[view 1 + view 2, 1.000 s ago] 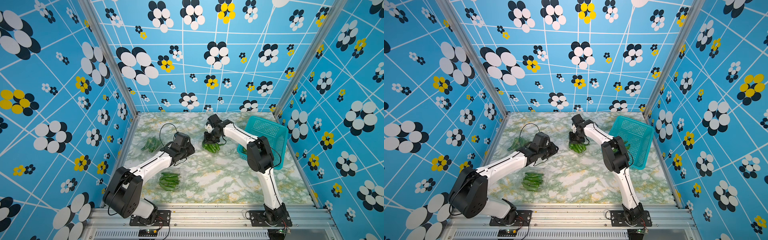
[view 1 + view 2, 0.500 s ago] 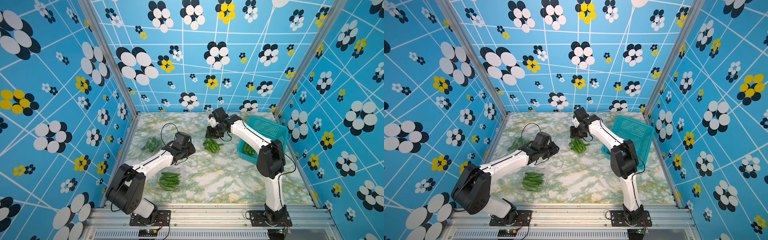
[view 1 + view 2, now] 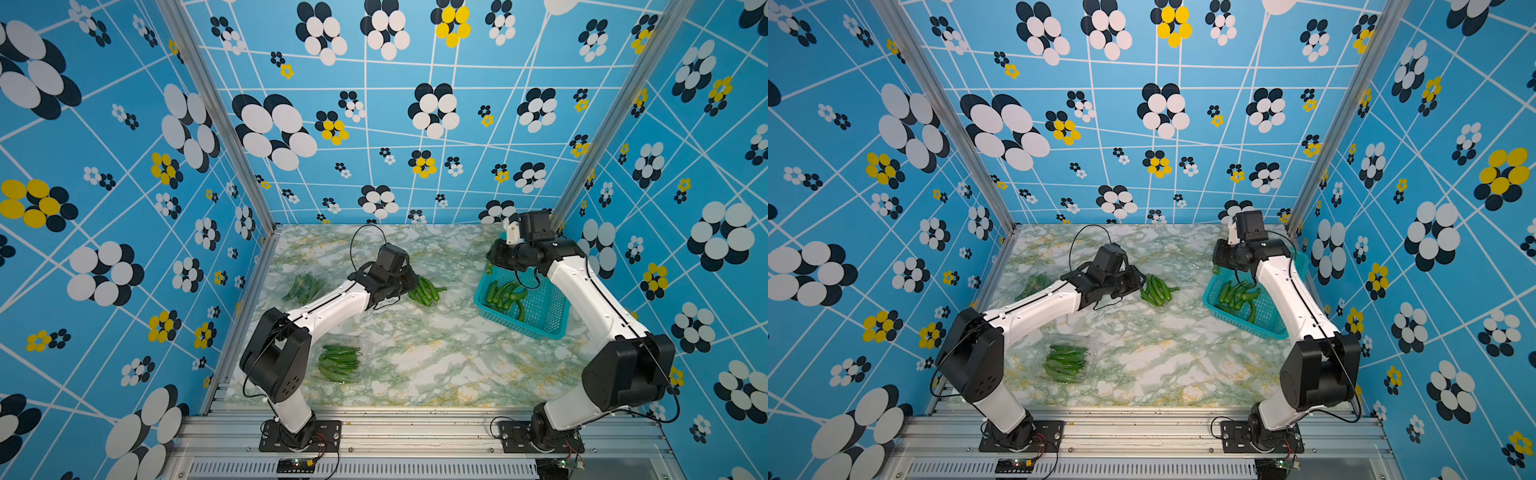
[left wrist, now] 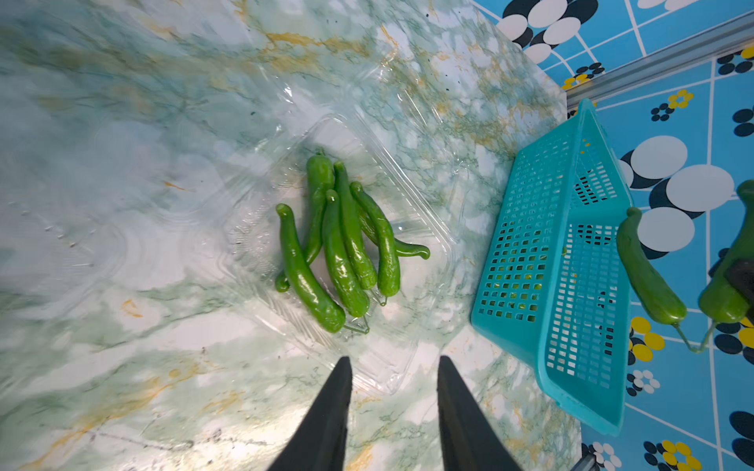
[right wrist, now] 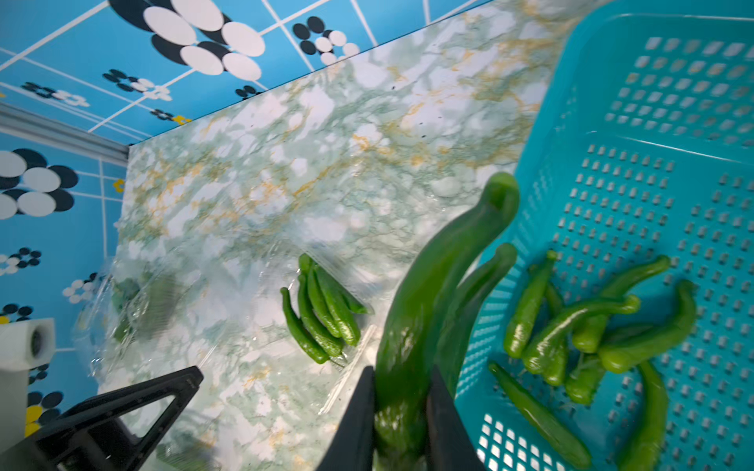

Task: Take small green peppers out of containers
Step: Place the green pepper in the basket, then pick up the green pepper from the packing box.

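Note:
My right gripper [image 5: 402, 375] is shut on two small green peppers [image 5: 440, 277] and hangs above the far left rim of the teal basket [image 3: 540, 328]; in both top views it shows at the basket's back corner [image 3: 492, 259] [image 3: 1219, 259]. My left gripper [image 4: 393, 363] is open, low over the table, with the near corner of an open clear container [image 4: 408, 195] between its fingertips. Several peppers [image 4: 342, 244] [image 3: 426, 291] lie in that container.
Two more clear containers with peppers stand at the front left [image 3: 340, 361] and at the far left [image 3: 303, 286]. Several peppers [image 5: 591, 318] lie in the basket. Patterned blue walls close in the marble table on three sides.
The right arm has swung from the middle container to the right, carrying the peppers to the basket's edge. The left arm has moved right and back, up to the middle container.

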